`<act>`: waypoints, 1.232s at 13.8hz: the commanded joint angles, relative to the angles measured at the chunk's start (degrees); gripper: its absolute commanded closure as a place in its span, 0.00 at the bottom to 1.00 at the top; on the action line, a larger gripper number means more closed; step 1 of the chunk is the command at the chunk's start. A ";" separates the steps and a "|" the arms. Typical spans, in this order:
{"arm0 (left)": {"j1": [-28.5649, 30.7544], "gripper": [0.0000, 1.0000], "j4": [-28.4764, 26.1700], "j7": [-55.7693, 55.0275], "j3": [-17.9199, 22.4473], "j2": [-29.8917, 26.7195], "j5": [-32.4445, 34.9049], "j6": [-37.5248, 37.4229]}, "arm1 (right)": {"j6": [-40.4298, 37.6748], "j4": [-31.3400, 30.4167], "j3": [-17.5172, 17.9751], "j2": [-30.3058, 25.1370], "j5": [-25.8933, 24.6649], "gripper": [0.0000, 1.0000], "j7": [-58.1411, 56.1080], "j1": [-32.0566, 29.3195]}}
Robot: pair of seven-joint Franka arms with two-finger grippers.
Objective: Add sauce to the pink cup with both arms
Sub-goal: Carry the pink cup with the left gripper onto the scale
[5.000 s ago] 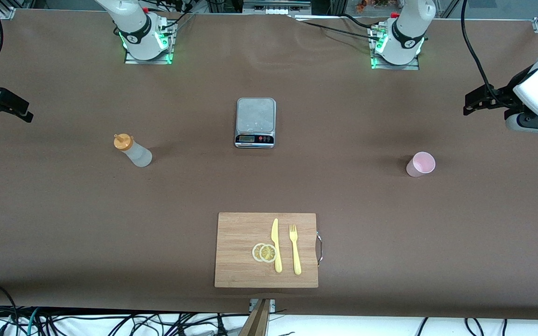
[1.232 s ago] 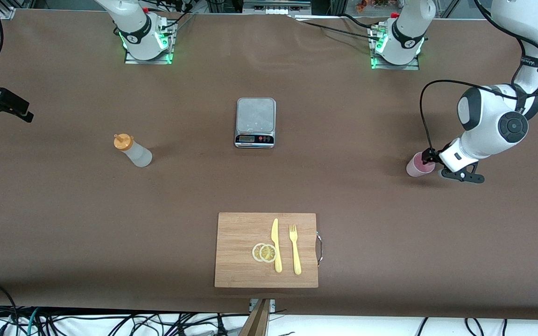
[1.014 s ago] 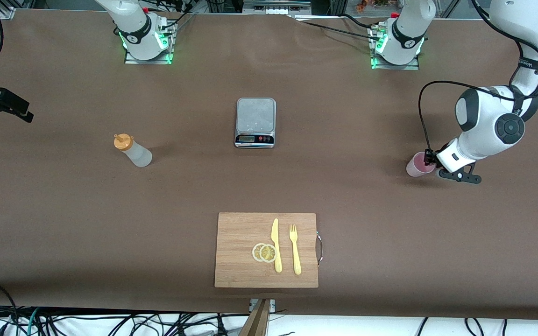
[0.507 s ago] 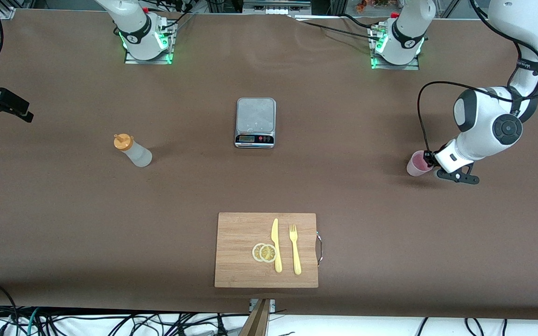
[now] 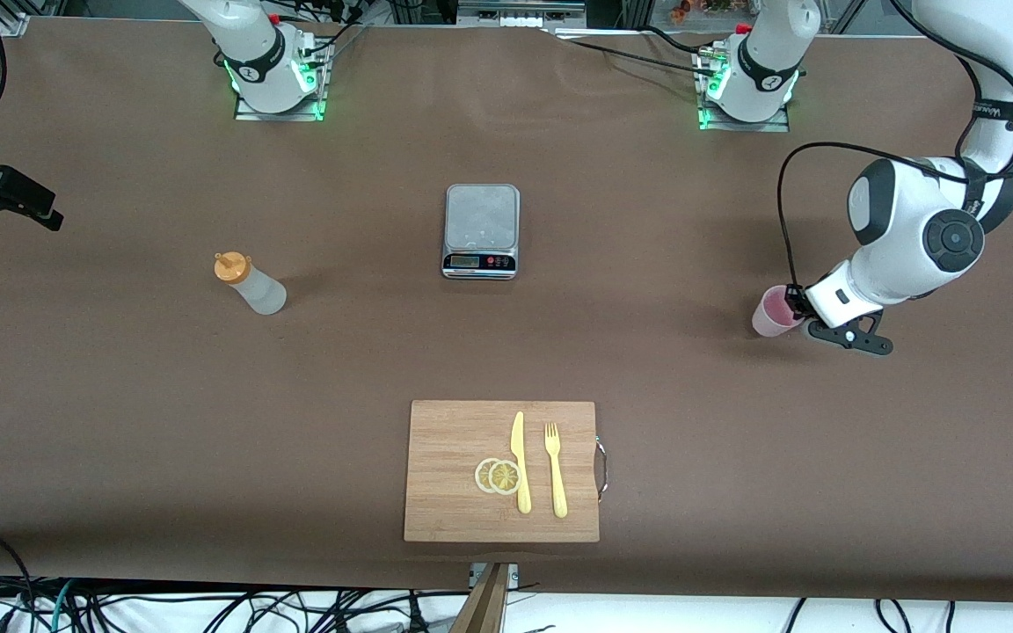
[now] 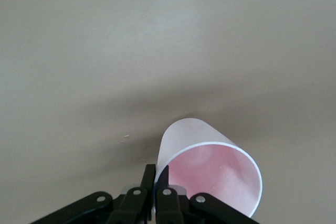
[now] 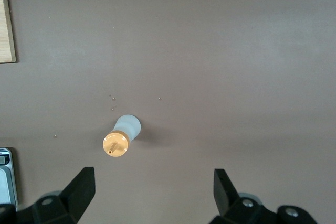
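Note:
The pink cup [image 5: 771, 312] is at the left arm's end of the table. My left gripper [image 5: 794, 303] is shut on its rim, with one finger inside the cup and one outside. The left wrist view shows the cup [image 6: 185, 136] pinched by the wall in my left gripper [image 6: 156, 174]. I cannot tell whether the cup's base touches the table. The sauce bottle [image 5: 249, 284] with the orange cap stands toward the right arm's end. My right gripper [image 7: 152, 192] is open high over the table beside the bottle [image 7: 122, 136]. It shows at the edge of the front view [image 5: 27, 204].
A silver kitchen scale [image 5: 481, 230] sits mid-table, between the bottle and the cup. A wooden cutting board [image 5: 454, 440] lies nearer the front camera, with two lemon slices [image 5: 498, 476], a yellow knife [image 5: 520, 462] and a yellow fork [image 5: 555, 470] on it.
My left arm came down to the cup and shut on its rim. In the last half second the cup shifted a little toward the scale. The right arm has not moved.

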 commanded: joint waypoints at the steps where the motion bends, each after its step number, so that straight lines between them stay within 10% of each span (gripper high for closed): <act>1: -4.50 1.00 2.65 -0.80 0.33 -0.63 -4.08 -3.09 | -0.22 -0.23 -0.05 -0.51 0.84 0.00 -0.98 -0.09; 17: -39.40 1.00 12.67 -37.00 -3.01 6.40 -10.95 -2.57 | -0.31 -0.31 -0.14 -0.51 0.84 0.00 -0.98 -0.18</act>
